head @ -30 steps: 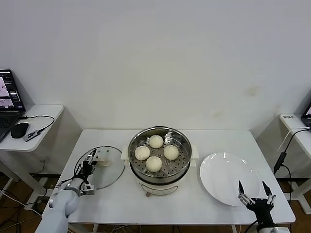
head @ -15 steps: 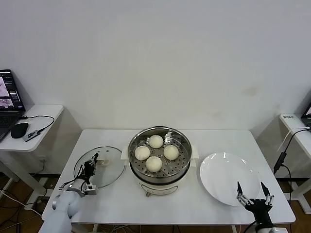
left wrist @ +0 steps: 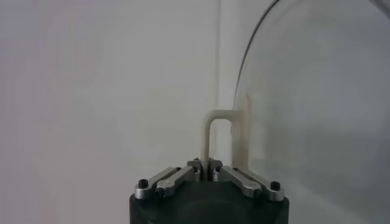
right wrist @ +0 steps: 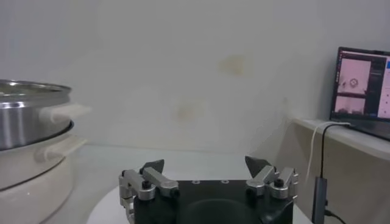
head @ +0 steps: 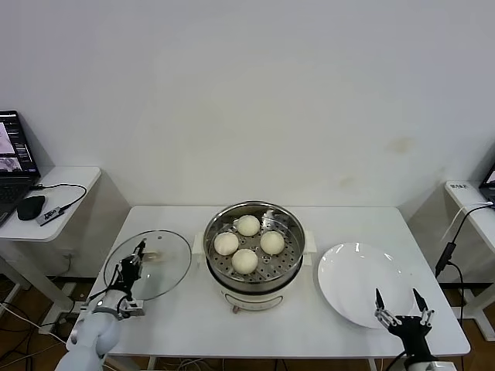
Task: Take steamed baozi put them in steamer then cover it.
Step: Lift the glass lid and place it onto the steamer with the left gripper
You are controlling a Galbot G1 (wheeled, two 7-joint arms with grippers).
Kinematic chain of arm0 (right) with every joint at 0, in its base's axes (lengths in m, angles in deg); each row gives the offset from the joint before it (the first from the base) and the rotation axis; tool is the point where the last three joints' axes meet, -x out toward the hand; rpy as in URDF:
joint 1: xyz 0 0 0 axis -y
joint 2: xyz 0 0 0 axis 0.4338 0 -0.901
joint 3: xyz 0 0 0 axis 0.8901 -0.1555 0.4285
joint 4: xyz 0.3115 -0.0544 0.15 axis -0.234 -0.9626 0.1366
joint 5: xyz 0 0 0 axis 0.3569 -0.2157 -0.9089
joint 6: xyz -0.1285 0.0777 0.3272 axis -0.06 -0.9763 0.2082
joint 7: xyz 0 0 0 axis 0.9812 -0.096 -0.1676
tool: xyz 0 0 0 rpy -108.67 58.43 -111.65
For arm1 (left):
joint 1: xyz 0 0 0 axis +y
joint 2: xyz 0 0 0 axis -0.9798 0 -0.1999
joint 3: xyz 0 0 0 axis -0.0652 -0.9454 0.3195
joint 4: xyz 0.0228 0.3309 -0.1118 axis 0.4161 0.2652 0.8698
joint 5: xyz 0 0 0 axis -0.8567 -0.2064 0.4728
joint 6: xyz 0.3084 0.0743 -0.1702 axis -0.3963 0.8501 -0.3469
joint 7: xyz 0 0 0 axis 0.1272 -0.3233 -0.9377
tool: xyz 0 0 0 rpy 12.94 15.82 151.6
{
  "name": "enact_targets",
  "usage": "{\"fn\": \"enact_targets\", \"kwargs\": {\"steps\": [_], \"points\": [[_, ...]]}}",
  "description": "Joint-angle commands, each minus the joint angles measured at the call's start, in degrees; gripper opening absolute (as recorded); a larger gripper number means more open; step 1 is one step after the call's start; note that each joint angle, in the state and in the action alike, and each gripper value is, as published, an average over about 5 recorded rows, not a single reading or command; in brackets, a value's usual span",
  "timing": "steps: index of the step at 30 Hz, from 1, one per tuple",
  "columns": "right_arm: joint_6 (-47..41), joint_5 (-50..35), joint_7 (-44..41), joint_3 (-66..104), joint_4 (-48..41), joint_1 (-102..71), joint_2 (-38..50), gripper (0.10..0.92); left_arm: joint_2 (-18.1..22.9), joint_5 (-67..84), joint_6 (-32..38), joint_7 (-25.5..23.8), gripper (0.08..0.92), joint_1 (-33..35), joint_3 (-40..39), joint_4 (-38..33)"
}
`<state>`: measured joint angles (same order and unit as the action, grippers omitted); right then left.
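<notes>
In the left wrist view you are seeing what the head view is too distant to resolve: the left gripper (left wrist: pixel 209 172) is clenching its fingertips on the whitish bar handle (left wrist: pixel 214 133) of the cover (left wrist: pixel 317 115), with the glass disc standing on edge just beyond the handle. In the head view the left gripper (head: pixel 133 259) is holding the cover (head: pixel 151 264) tilted above the table (head: pixel 186 317), just beside the steamer (head: pixel 255 251). Four baozi (head: pixel 247 243) are sitting inside the steamer, on the far side of the cover from this gripper. The right gripper (head: pixel 401 308) is waiting released, fingers wide apart, over the near rim of the white plate (head: pixel 356 278); the right wrist view confirms this and shows the steamer (right wrist: pixel 30 146) off to one side. You are finding no legible writing on any object.
</notes>
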<state>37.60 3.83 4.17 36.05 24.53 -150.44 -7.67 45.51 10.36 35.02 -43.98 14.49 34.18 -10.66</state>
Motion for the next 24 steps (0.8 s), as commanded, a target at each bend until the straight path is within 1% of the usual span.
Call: {"fn": "enact_targets", "kwargs": {"steps": [1,7,11,15,18,24], "points": [[0.16,0.66,0.01,-0.86,-0.3,0.19,0.15,0.823,-3.41,0.93,-4.63,-3.93,0.141,11.28,7.0,-18.45],[0.35,1.55,0.03,-1.93,-1.09,0.57,0.42,0.823,-6.38,3.38,-8.86,-10.98,0.141,16.42,13.43,-30.11],[0.44,2.07,0.06,-2.54,-1.78,0.89,0.68,0.823,-8.43,7.34,-11.94,-14.45,0.141,18.02,14.43,-36.54],[0.62,2.94,0.09,-3.18,-2.44,1.28,0.86,0.823,-9.32,10.55,-15.06,-16.49,0.141,18.64,11.16,-43.27],[0.97,4.23,0.16,-3.68,-2.75,1.41,0.89,0.823,-9.5,11.89,-17.26,-17.07,0.141,17.65,7.22,-47.38],[1.91,7.73,0.46,-4.75,-3.0,1.34,0.51,0.823,-10.41,13.03,-21.54,-16.68,0.141,13.16,-3.04,-49.75]]}}
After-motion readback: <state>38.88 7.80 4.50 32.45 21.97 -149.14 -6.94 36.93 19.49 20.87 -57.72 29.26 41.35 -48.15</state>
